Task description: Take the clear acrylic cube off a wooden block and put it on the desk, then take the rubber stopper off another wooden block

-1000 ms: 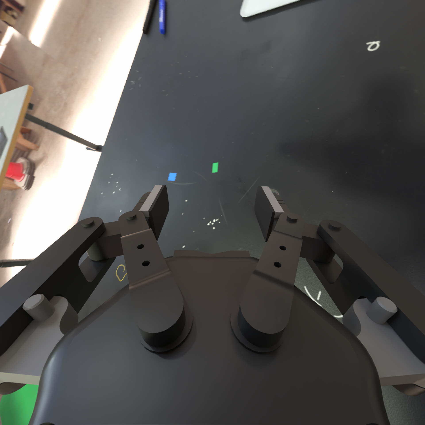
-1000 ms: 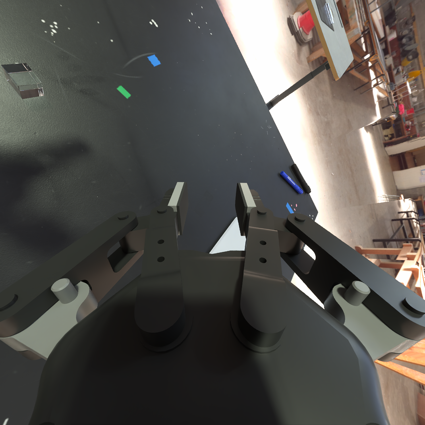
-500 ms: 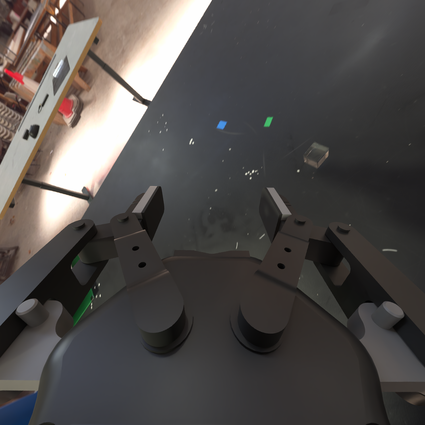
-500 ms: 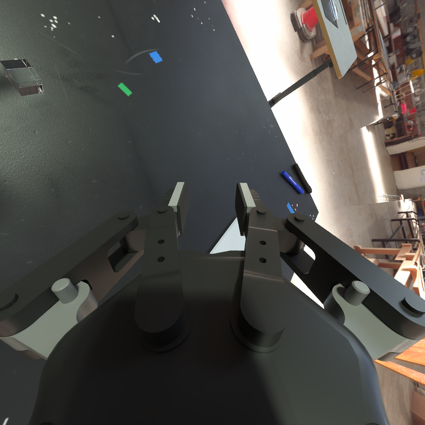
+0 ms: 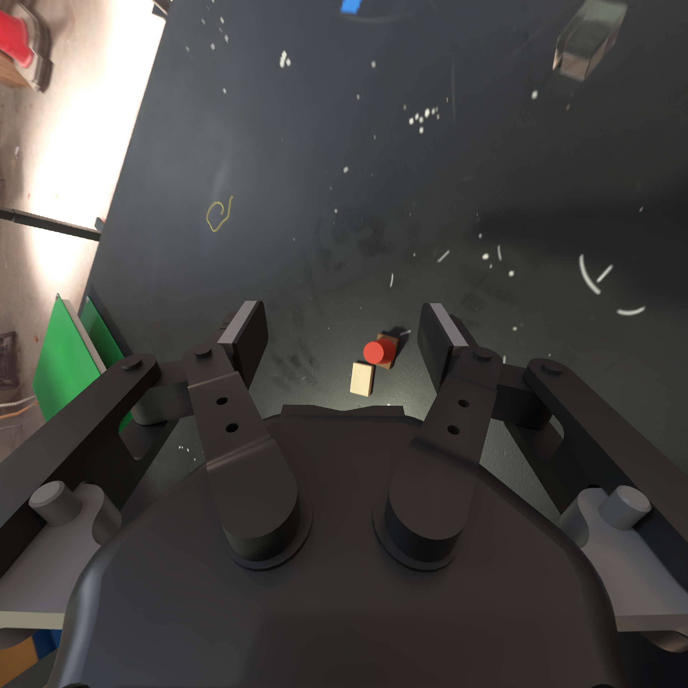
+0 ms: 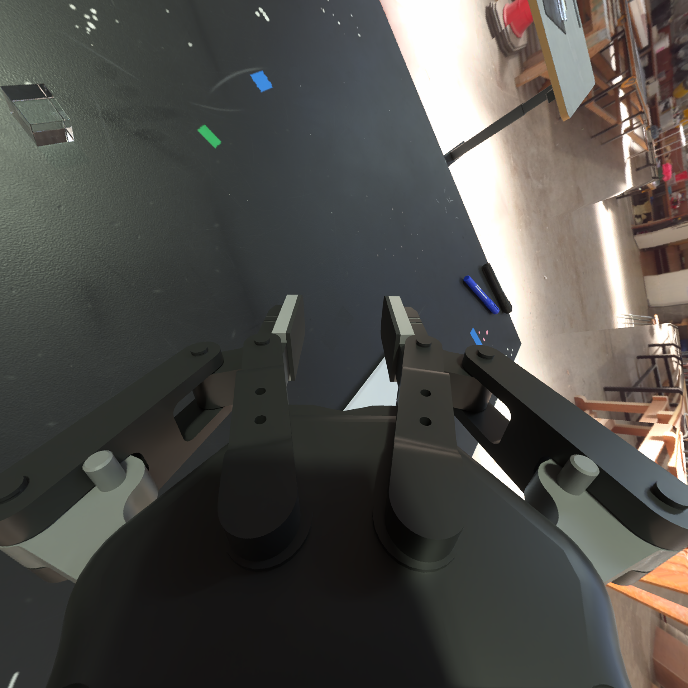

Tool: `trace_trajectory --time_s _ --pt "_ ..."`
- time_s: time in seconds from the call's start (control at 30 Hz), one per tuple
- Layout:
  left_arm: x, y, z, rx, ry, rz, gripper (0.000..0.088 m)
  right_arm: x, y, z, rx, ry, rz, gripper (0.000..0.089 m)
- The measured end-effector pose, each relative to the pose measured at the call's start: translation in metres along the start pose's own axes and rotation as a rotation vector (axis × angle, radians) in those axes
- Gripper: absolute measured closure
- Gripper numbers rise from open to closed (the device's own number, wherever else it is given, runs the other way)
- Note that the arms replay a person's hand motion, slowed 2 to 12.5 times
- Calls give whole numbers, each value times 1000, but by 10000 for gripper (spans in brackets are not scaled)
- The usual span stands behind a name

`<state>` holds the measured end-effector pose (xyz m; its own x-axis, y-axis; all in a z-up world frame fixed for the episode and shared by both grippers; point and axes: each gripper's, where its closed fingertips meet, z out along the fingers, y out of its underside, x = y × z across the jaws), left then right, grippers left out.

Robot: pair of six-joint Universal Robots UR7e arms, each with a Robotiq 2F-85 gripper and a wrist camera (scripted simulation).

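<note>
In the left wrist view the red rubber stopper (image 5: 376, 352) stands on a dark wooden block (image 5: 390, 350), with a bare light wooden block (image 5: 361, 379) just beside it. My left gripper (image 5: 344, 327) is open and empty, high above them, and they show between its fingers. The clear acrylic cube (image 5: 586, 41) lies on the dark desk at the top right. It also shows in the right wrist view (image 6: 39, 113) at the far left. My right gripper (image 6: 340, 327) is open and empty above the desk.
Green boards (image 5: 70, 357) lean at the desk's left edge. A blue marker (image 6: 480, 294) and a black marker (image 6: 497, 288) lie near the desk's edge, with a white sheet (image 6: 376, 389) below my right gripper. Blue tape (image 6: 261, 80) and green tape (image 6: 209, 136) mark the desk.
My left gripper has swung back and tilted down, bringing the stopper and both wooden blocks into view between its fingers; the cube now shows further toward the top right of that view. My right gripper has barely moved.
</note>
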<state>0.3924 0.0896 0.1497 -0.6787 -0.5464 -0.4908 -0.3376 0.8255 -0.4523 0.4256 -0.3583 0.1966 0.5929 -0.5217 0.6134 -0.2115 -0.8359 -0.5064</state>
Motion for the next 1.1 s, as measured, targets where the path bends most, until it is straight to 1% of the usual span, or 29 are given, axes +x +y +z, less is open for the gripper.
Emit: trace_trajectory --time_s 0.13,0.3,0.37,0.5,0.67,0.87,1.1 --pt "4 20 11 -67 25 50 187 -2 0 2 -10 -3 -6 517" --pt "9 41 25 -140 63 110 239 -5 -1 3 -18 -8 -13 517" --pt "11 48 30 -165 83 127 262 -6 -2 4 -19 -11 -16 516" --pt "14 59 40 -203 127 145 277 -7 -3 4 -22 -14 -21 519" --pt "17 67 51 -222 186 139 294 -9 -3 5 -26 -15 -26 518" --pt "19 71 62 -219 267 104 328 -10 -4 5 -29 -18 -30 516" --pt "19 74 72 -225 337 70 363 -11 -3 6 -31 -22 -31 516"
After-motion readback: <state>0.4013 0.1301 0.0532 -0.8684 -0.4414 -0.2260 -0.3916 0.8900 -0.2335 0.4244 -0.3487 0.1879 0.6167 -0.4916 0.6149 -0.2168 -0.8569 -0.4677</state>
